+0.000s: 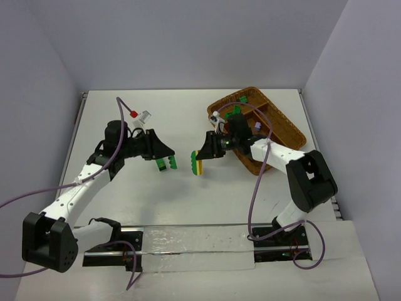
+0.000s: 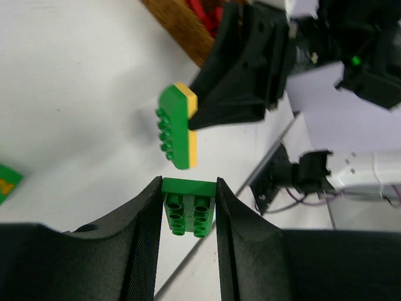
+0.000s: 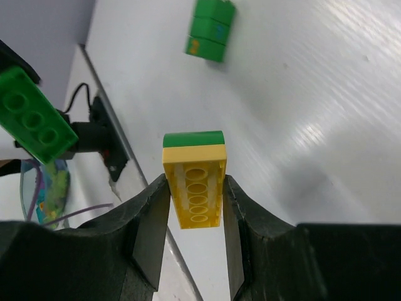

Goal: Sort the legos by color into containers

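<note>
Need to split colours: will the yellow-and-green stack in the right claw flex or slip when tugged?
Probably stiff: the yellow-and-green stack looks like hard plastic, unbent in the right claw. Its glossy sides might slip under a tug. The pieces sit flush, so likely resist separating.

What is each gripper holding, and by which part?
Left gripper: a green brick, by its sides. Right gripper: a yellow brick stuck to a green piece, by the yellow's long sides.

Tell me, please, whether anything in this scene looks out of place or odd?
Yes: the right gripper is shut on a yellow lego with a green plate stuck flat against it. Joined like that, the two colours cannot be sorted apart. The left gripper holds a green brick, which looks fine.
</note>
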